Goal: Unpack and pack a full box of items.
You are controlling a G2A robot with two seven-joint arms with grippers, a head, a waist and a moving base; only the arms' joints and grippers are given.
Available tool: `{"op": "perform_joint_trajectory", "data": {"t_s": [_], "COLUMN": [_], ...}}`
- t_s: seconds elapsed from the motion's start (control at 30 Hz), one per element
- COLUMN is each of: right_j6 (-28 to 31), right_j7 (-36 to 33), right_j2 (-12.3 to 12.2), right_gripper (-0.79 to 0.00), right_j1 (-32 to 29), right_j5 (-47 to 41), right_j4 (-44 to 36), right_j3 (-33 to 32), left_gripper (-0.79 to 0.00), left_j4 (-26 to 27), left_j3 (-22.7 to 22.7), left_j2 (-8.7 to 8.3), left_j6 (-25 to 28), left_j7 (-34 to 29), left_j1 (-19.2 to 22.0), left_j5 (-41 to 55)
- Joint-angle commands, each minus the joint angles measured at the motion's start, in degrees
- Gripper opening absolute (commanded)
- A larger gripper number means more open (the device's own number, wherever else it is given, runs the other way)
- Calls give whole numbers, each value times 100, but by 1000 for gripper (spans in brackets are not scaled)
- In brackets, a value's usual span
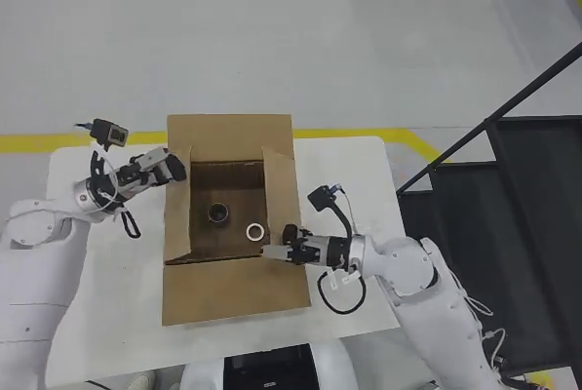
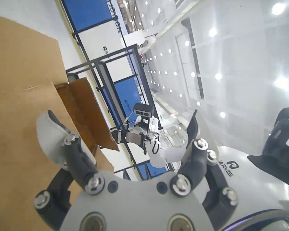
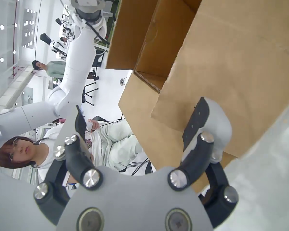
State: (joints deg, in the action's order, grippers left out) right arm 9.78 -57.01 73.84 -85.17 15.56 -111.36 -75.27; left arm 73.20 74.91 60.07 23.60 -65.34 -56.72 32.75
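Box (image 1: 230, 136) sits mid-worktop (image 1: 349, 175), running from the far edge almost to the near edge, the far and near flaps folded back. Two things are on its floor: a dark round item (image 1: 217, 212) about centre, and a white ring (image 1: 255, 232), maybe a tape roll, just beside it toward the near-right corner of the opening.

Nothing is laid out on the worktop, so I can't tell whether this is the unpack or the pack half. My read is the box is being closed, with the tools at the side flaps to push them inward.

- **Left tool** (image 1: 174, 168): released, nothing in it. It is outside the box at the far end of the left flap (image 1: 178, 210). In its wrist view one finger (image 2: 50, 131) lies just beside the cardboard; contact is unclear.
- **Right tool** (image 1: 274, 253): also released and empty, at the near end of the upright right flap (image 1: 281, 195). One finger (image 3: 207, 121) is close against the flap's outer face.

The ring is near the right tool, but the flap stands between them. The dark item is well apart from both.

The next move probably calls for the right tool to push the right flap inward over the opening.
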Motion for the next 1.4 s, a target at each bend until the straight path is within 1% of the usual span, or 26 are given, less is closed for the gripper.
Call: {"op": "perform_joint_trajectory", "data": {"t_s": [0.0,0.13,0.33,0.4,0.53,0.67,0.77,0.83,0.97,1.07,1.17,1.23,1.37], "right_j6": [-19,-54,-55,-79,-116,-136,-123,-90,36,154,173,232,321], "right_j7": [47,122,60,92,105,194,275,196,-196,-666,-1007,-1097,-1023], "right_j2": [-1,-17,-57,-66,-80,-102,-140,-182,-291,-397,-480,-517,-555], "right_gripper": [0,0,0,0,0,0,0,0,0,0,0,0,0], "right_j1": [58,112,135,152,206,264,245,173,-97,-411,-825,-1098,-1505], "right_j5": [50,208,508,593,655,633,493,353,120,375,505,582,586], "right_j4": [100,225,301,320,327,300,140,-32,-456,-595,-557,-506,-327], "right_j3": [147,317,556,621,768,762,541,326,-190,-588,-856,-916,-836], "left_gripper": [0,0,0,0,0,0,0,0,0,0,0,0,0], "left_j4": [-287,-749,-1107,-1176,-1234,-1136,-960,-811,-491,-246,-16,129,427], "left_j3": [-335,-726,-900,-937,-944,-869,-689,-513,-115,183,470,652,993], "left_j2": [62,148,194,199,199,175,143,111,24,-53,-126,-167,-236], "left_j6": [10,147,238,136,136,109,87,65,-45,-142,-197,-234,-292], "left_j7": [-139,-359,-568,-667,-736,-775,-725,-657,-539,-506,-476,-437,-341], "left_j1": [171,434,625,643,651,625,547,472,268,82,-119,-249,-481], "left_j5": [-46,-255,-315,-291,-282,-260,-27,139,343,311,225,212,220]}}
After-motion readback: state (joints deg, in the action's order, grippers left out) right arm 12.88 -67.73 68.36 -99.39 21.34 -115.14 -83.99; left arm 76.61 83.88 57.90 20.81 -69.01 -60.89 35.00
